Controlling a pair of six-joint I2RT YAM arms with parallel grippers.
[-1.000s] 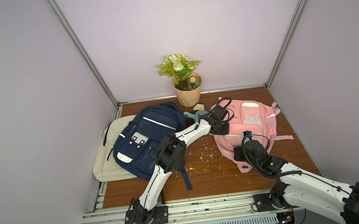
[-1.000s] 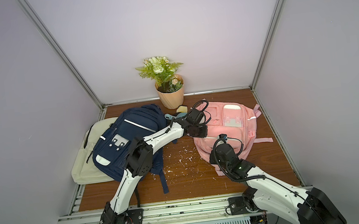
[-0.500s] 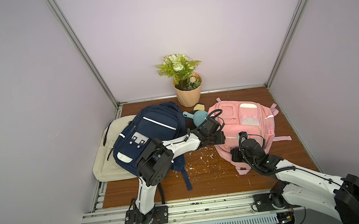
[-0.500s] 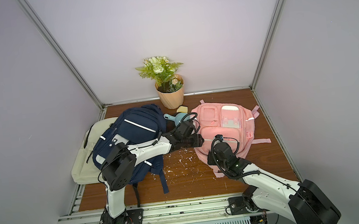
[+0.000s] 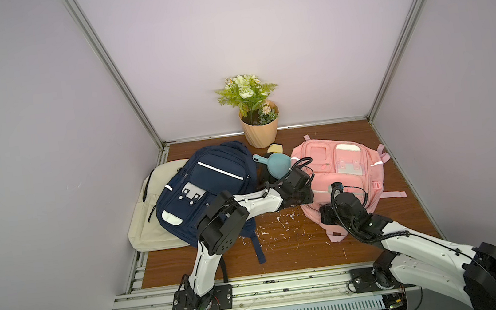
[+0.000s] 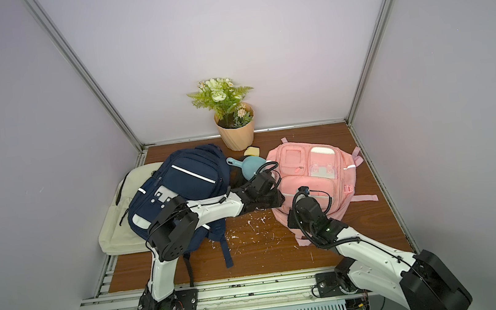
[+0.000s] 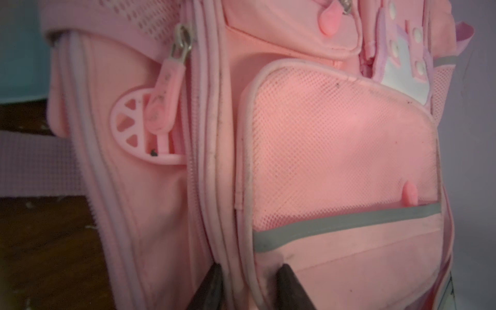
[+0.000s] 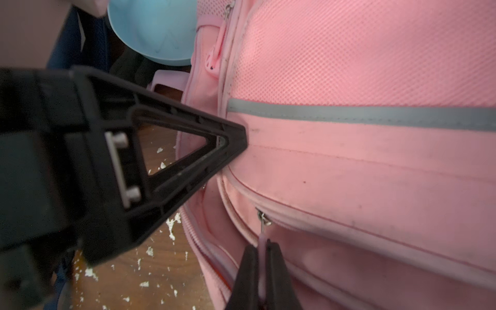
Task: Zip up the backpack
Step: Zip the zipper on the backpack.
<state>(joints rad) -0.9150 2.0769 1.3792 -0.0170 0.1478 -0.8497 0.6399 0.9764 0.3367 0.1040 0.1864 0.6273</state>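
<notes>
The pink backpack (image 5: 342, 163) (image 6: 315, 166) lies flat at the right of the wooden table. My left gripper (image 5: 309, 195) (image 6: 280, 200) (image 7: 251, 268) is at its left side, shut on a ridge of piped seam beside the grey stripe (image 7: 343, 224). A pink zipper pull (image 7: 161, 102) hangs free further along that side. My right gripper (image 5: 328, 216) (image 8: 261, 248) is at the near left corner, shut on a thin pink zipper pull (image 8: 261, 239) below its metal slider (image 8: 264, 218). The zipper track (image 8: 198, 241) beside it shows no gap.
A navy backpack (image 5: 202, 184) lies on a cream bag (image 5: 148, 219) at the left. A blue scoop (image 5: 277, 165), a yellow piece (image 5: 275, 149) and a potted plant (image 5: 259, 125) stand behind. White flecks (image 5: 280, 222) litter the wooden table. Walls enclose three sides.
My left gripper has come a little way down the backpack's left side to the grey stripe. The right gripper has stayed at the near left corner.
</notes>
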